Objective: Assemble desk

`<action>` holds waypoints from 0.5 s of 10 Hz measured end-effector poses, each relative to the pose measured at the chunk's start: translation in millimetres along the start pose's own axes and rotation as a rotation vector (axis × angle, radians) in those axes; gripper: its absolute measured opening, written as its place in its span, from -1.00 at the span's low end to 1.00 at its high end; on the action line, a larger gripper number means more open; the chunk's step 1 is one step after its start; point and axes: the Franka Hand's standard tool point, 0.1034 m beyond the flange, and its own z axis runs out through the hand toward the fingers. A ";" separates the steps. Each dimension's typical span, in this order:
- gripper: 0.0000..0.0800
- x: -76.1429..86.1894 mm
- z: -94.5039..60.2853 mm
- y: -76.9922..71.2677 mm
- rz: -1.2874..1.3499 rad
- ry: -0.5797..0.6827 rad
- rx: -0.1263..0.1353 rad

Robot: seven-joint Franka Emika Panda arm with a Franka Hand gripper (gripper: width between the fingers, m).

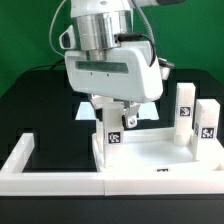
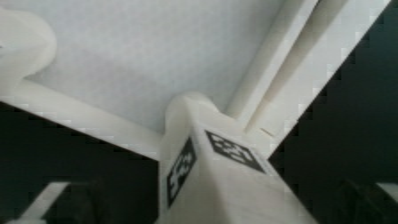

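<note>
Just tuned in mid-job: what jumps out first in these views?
The gripper, hanging from the arm's bulky white head in mid-scene, hovers open around a tagged leg upright on the desk panel. Two more tagged legs stand at the panel's corner on the exterior view's right, inside the white border wall.

The white desk panel is seen lying flat on the counter. Two legs are stood at its 9 o'clock end, two more legs upright at 3 o'clock.
</note>
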 end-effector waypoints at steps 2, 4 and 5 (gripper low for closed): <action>0.62 0.1 0.2 0.2 -0.124 0.000 -0.001; 0.62 -4.8 1.2 -5.7 -0.478 -0.010 -0.038; 0.62 -15.4 3.8 -10.3 -0.571 -0.081 -0.065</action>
